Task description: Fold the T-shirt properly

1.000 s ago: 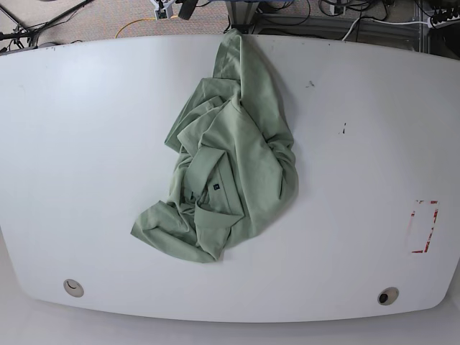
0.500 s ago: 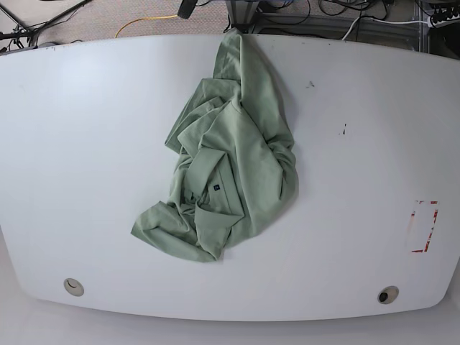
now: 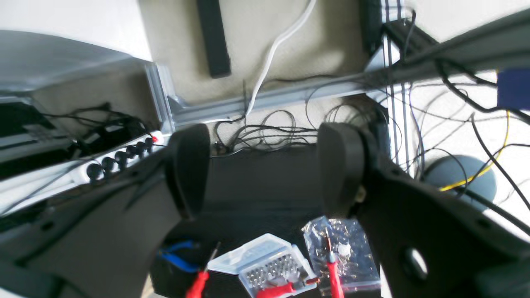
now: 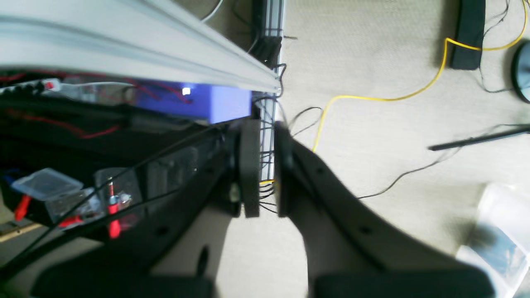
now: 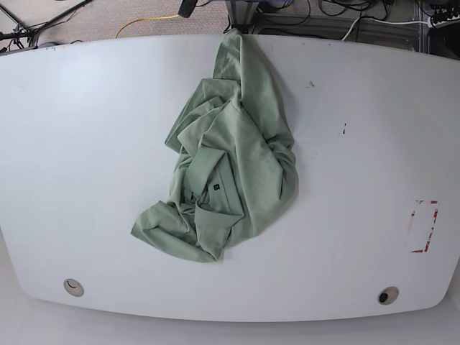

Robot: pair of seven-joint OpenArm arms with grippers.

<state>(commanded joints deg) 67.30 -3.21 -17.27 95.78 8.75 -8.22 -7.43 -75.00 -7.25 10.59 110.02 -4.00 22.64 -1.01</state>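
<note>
Nothing started yet. Your T-shirt (image 5: pixel 230 169) lies in a crumpled heap mid-table (image 5: pixel 79 144), one end reaching the far edge, collar and dark label (image 5: pixel 216 187) showing near the middle of the pile. Neither arm appears in the base view.

Left gripper (image 3: pixel 265 169): jaws wide apart, nothing between them. It looks down past the table at floor clutter, with cables (image 3: pixel 269 132) ahead of the tips and a plastic bit case (image 3: pixel 269 265) with red-handled tools below them. No shirt anywhere near it.

Right gripper (image 4: pixel 263 174): jaws drawn narrow, only a slim gap, nothing held. Beyond its tips you have carpet and a yellow cable (image 4: pixel 372 99); a blue box (image 4: pixel 207 103) sits under the table frame off to one side. Again, no shirt in reach.

Judgement: you are at the approach step, before any flattening. The next move calls for bringing both arms over the table and opening the right jaws. The heap needs spreading before folding; I would pick the shoulders on either side of the collar, or the hem end at the far edge, and draw the cloth flat. The fabric is bunched in layers, so expect to catch more than one ply if you pinch deep.
</note>
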